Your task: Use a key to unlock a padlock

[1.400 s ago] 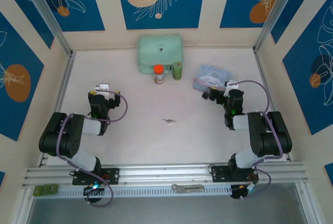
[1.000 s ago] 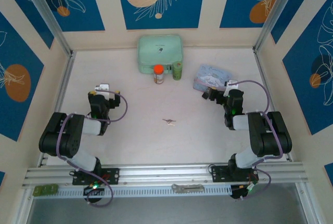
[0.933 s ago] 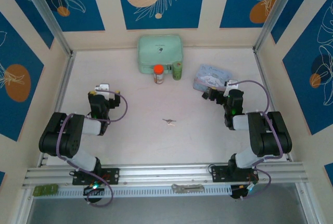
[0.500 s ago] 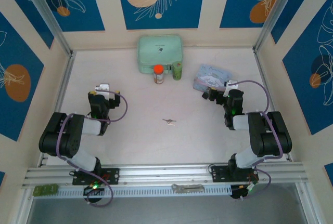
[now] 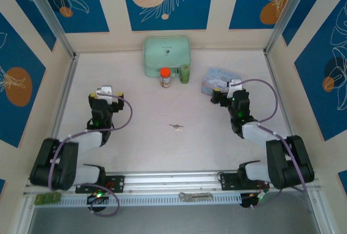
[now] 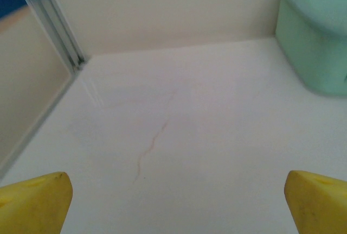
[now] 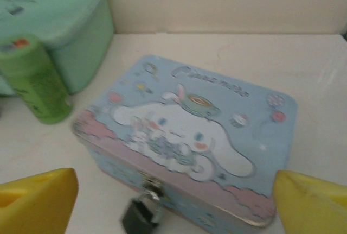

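Both arms have swung their elbows back and outward since a moment ago. The right gripper (image 7: 173,201) has stayed close to the light-blue cartoon tin (image 7: 217,120), while the key (image 5: 175,127) lies where it did. That gripper's yellow fingers stand wide apart, one on each side of the tin's front, and hold nothing. The padlock (image 7: 142,213) hangs on the clasp at the tin's front wall, its shackle apparently still latched. The key rests flat on the table, well apart from the tin, to its left and nearer the arms, with nothing touching it. The left gripper (image 6: 176,204), much farther left of the tin, is also spread wide and empty over bare table. A green bottle (image 7: 35,79) stands just left of the tin. By my reading the task has barely begun: the key must still be picked up, inserted and turned.
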Controlling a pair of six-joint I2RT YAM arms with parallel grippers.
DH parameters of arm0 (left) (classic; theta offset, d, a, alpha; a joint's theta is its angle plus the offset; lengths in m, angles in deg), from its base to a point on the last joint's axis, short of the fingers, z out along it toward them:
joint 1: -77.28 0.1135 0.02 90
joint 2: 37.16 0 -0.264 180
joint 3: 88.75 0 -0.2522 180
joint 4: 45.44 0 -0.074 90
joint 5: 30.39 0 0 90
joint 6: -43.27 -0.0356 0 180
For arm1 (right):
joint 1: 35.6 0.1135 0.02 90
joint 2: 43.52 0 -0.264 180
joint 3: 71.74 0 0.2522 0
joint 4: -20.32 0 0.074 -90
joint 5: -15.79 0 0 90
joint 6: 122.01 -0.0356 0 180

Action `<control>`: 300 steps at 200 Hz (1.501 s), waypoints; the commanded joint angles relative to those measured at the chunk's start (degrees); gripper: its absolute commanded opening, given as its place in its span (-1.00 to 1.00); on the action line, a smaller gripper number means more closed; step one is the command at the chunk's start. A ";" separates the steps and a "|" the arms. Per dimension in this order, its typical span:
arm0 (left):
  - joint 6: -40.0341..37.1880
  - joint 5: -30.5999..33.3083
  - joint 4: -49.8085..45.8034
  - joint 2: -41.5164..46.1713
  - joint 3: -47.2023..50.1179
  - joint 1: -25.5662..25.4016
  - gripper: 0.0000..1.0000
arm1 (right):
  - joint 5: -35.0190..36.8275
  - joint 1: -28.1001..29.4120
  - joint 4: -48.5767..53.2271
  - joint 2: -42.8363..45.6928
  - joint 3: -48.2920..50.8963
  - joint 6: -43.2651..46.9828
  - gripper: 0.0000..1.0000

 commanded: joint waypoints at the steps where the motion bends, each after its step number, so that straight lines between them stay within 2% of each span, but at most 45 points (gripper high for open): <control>1: 7.28 -1.12 -12.94 6.05 -4.89 -0.52 0.99 | 0.85 6.41 15.11 2.23 -5.39 2.83 0.77; 28: 22.90 -9.55 -19.75 8.35 -6.64 -0.76 0.99 | -4.02 17.06 29.04 0.15 -12.44 4.34 0.74; 42: 29.75 -12.94 -21.28 8.08 -6.71 -1.30 0.98 | -9.30 20.78 37.01 -2.69 -16.99 2.33 0.73; 56: 35.05 -14.51 -22.33 7.71 -6.65 -1.99 0.96 | -14.56 23.97 45.36 -6.54 -22.30 0.65 0.55; 68: 38.81 -15.38 -22.85 7.63 -6.31 -2.28 0.95 | -16.63 26.00 52.33 -10.34 -27.05 -1.29 0.39; 106: 44.04 -16.93 -22.28 7.47 -4.76 -3.10 0.95 | -17.54 30.37 66.35 -21.40 -37.48 -4.65 0.30; 174: 46.90 -19.35 -20.17 5.00 -3.92 -3.58 0.95 | -18.06 32.66 67.59 -32.38 -42.17 -4.00 0.22; 239: 49.08 -21.18 -18.29 3.11 -4.62 -4.28 0.93 | -13.73 34.03 67.58 -35.63 -42.34 -3.42 0.16; 278: 49.59 -21.18 -18.30 3.36 -5.15 -4.97 0.92 | -10.64 36.11 68.46 -36.32 -40.72 -4.52 -0.07; 291: 49.80 -20.93 -18.19 3.57 -5.31 -5.19 0.93 | -8.33 36.86 68.06 -36.36 -39.81 -5.45 -0.22; 300: 49.90 -20.75 -18.12 3.65 -5.33 -5.42 0.93 | -7.62 36.99 67.56 -36.31 -39.32 -6.19 -0.39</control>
